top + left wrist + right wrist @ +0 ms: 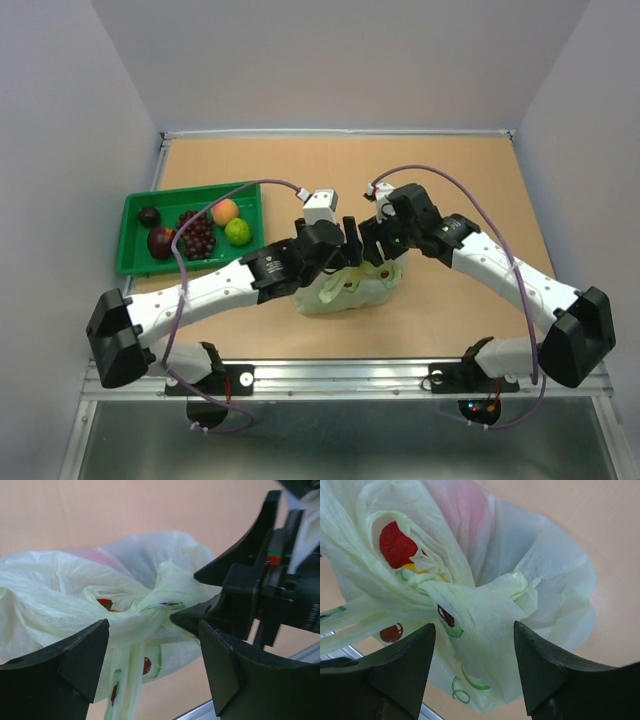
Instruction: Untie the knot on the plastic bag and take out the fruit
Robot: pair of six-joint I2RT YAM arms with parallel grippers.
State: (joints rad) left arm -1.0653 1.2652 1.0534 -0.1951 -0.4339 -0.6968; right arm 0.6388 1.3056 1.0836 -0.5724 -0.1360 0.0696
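The pale green plastic bag [350,290] lies on the table between the two arms. Its knot [426,582] is a twisted bunch of handles at the bag's top, also seen in the left wrist view [160,602]. Through a gap beside the knot shows red fruit [396,545] with a bit of yellow under it. My left gripper [154,630] is open over the bag [345,240], with a loose handle strip hanging between its fingers. My right gripper [474,625] is open too [375,243], straddling a fold of the bag just below the knot.
A green tray [135,262] stands at the left with a dark avocado [149,216], a red apple [160,241], purple grapes [196,232], a peach [225,211] and a lime-green fruit [237,231]. The two gripper heads hang close together. A metal rail [340,375] runs along the near edge.
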